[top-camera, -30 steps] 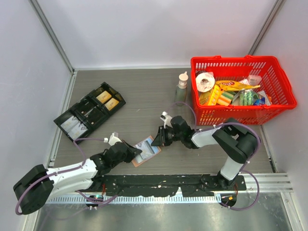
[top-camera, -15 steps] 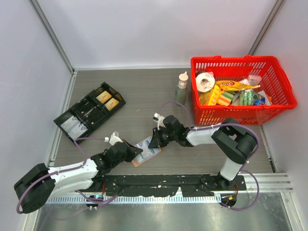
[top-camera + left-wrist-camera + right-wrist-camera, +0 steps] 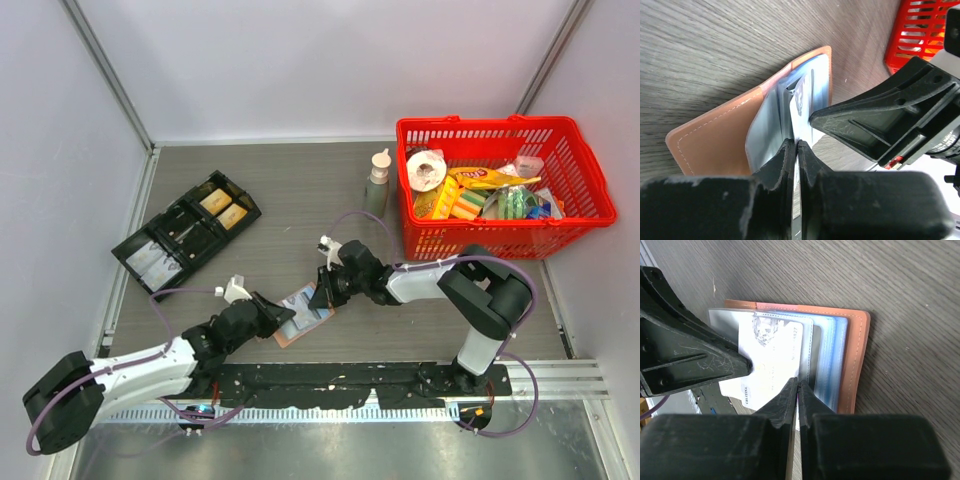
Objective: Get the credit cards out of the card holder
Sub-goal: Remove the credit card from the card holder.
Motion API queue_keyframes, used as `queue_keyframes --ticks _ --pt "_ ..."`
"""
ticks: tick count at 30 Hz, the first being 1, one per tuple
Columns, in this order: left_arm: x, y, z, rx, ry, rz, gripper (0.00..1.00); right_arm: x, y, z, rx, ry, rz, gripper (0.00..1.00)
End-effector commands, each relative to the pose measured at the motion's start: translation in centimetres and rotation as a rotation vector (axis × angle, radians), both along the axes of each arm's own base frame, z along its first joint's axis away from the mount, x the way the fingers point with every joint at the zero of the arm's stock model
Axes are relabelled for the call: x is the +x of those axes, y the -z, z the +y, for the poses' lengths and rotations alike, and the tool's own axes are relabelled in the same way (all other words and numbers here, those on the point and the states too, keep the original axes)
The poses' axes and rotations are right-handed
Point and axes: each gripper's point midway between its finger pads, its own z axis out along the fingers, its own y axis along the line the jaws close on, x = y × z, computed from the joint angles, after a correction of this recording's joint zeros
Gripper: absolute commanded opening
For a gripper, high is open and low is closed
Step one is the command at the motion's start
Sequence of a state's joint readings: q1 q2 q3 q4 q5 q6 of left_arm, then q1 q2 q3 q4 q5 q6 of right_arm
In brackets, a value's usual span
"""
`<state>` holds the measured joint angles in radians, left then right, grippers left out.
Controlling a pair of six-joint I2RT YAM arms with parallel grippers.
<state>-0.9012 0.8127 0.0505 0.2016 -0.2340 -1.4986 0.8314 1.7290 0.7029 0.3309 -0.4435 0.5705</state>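
lying open on the table (image 3: 300,200), the card holder (image 3: 855,360) has its sleeve edge pinched in the right gripper's (image 3: 797,385) closed jaws; the left gripper (image 3: 796,150) clamps the white credit card (image 3: 772,355).

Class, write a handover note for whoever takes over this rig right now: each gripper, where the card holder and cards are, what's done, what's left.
Left gripper: fingers shut, seemingly on the printed white credit card; the card holder lies open on the table.
Right gripper: fingers shut at the edge of the card holder's clear sleeve.
Done: holder opened. Left: no card is out yet; pull them all free.
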Motion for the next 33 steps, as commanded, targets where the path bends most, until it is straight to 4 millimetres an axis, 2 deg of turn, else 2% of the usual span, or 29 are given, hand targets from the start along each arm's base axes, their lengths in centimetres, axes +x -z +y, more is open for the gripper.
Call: queue_keyframes --ticks 1,3,10,19,26,33 --pt "0.5 -1.6 -0.3 -0.048 0.005 -0.077 0.06 -0.4 3.7 -2.7 -0.150 0.048 0.032 0.09" --pt "0.5 -2.0 -0.2 -0.062 0.002 -0.093 0.00 -0.5 3.8 -2.6 -0.155 0.045 0.032 0.09" --pt "0.5 -2.3 0.2 -0.064 -0.011 -0.103 0.00 -0.4 4.2 -2.9 -0.170 0.051 0.036 0.09" --pt "-0.6 -0.7 2.4 0.063 -0.032 -0.016 0.00 -0.1 4.7 -3.6 -0.191 0.073 0.037 0.09" --pt "-0.4 -2.2 3.1 0.049 -0.048 -0.078 0.00 0.3 4.2 -3.8 -0.188 0.083 0.026 0.09" --pt "-0.4 -3.2 3.8 0.060 -0.050 -0.117 0.00 1.5 3.5 -5.3 -0.206 0.128 0.001 0.09"
